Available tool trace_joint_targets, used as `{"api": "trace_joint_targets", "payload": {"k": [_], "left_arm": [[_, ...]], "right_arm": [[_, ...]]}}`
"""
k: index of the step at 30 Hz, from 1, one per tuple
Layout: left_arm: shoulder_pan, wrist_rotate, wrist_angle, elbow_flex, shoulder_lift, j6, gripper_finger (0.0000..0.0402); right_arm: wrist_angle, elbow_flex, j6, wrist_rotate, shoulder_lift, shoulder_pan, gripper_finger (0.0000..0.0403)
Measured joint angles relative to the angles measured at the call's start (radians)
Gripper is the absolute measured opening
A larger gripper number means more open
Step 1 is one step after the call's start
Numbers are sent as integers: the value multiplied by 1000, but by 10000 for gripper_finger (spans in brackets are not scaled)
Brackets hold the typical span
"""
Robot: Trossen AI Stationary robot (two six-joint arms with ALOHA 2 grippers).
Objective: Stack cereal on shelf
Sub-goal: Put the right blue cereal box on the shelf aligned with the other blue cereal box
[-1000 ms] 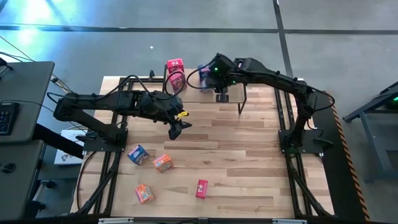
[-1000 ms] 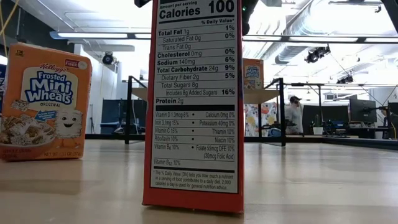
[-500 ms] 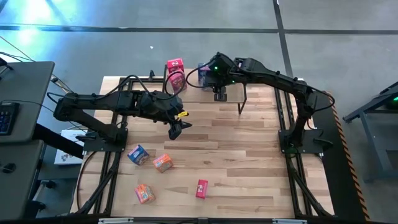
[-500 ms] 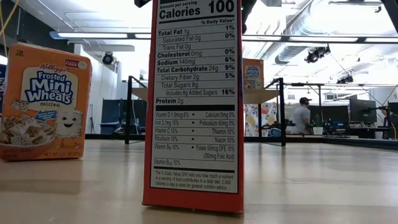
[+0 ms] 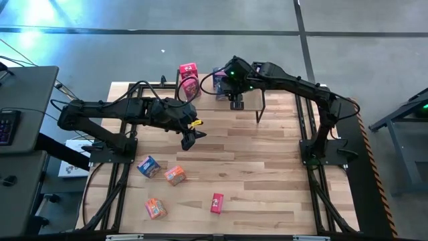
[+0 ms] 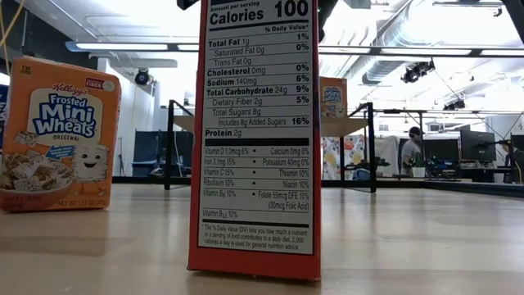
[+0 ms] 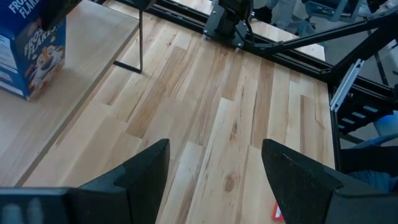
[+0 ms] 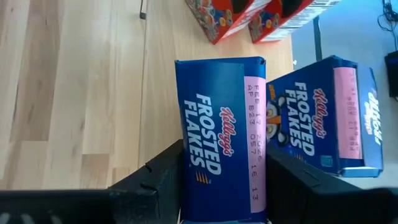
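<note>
On the shelf (image 5: 271, 100), my right gripper (image 8: 221, 180) has loosened, fingers still flanking a blue cereal box (image 8: 221, 130); left gripper (image 7: 214, 174) stays open, empty.

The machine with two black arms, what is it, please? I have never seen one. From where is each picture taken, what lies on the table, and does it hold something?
It is a robot with two arms, each ending in a two-finger gripper. One camera looks down from above, one sits level with the table, and one rides on each wrist. Four loose cereal boxes lie on the table. The red box fills the low view. More boxes stand on the small wooden shelf. The left gripper hangs open over the table and holds nothing. The right gripper is around a blue box on the shelf. Whether it grips the box, I cannot tell.
</note>
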Motion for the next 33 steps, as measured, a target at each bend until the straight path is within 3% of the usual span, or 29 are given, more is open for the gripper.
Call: {"api": "trace_joint_targets", "payload": {"k": [13,33], "left_arm": [[0,0,0,0,0,0,246],[0,0,0,0,0,0,246]], "right_arm": [[12,0,0,0,0,0,198],[18,0,0,8,-1,0,200]]}}
